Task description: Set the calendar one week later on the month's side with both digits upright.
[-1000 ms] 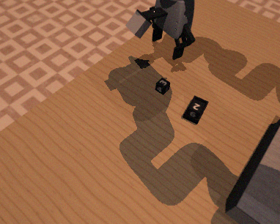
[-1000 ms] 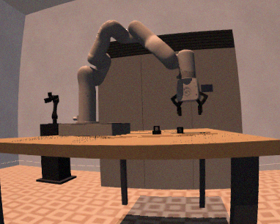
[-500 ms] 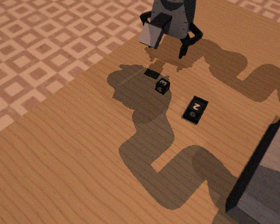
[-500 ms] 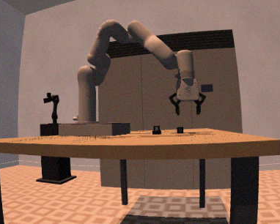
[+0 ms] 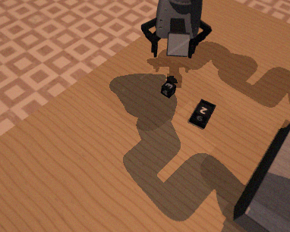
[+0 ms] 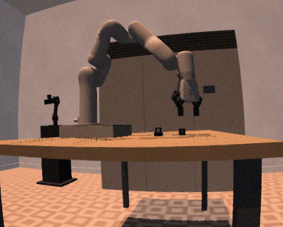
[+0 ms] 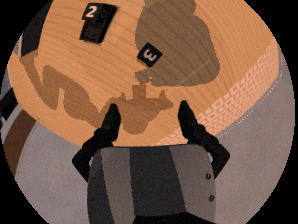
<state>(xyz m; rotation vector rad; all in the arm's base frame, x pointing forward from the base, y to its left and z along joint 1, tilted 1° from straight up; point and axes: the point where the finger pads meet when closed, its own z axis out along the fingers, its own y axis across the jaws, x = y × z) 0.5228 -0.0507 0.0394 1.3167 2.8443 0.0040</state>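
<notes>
Exterior view: the desk (image 5: pixel 66 170) (image 6: pixel 138 151) (image 7: pixel 65 45) is supporting everything, and the arm (image 6: pixel 153 44) is arching over it. The fingers (image 5: pixel 172 55) (image 6: pixel 188 113) are hanging wide open, gripping nothing. From above, the tray (image 5: pixel 196 124) (image 6: pixel 158 134) (image 7: pixel 94 34) is holding one cube (its 2 facing up); the loose cube (image 5: pixel 168 89) (image 6: pixel 181 131) (image 7: pixel 149 55), showing 3, is sitting at the tray's ten o'clock.

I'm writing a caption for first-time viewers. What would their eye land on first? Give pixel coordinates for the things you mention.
Probably the pale arm (image 6: pixel 88 96), arching over the wooden table (image 5: pixel 66 170) (image 6: pixel 138 150), its fingers (image 5: pixel 173 53) (image 6: pixel 188 111) spread above the tabletop. Next, the small black cube (image 5: pixel 168 88) (image 6: pixel 181 131) (image 7: pixel 149 55) marked with a white 3, standing apart from the black tray (image 5: pixel 196 123) (image 6: pixel 158 134) (image 7: pixel 90 39).
</notes>
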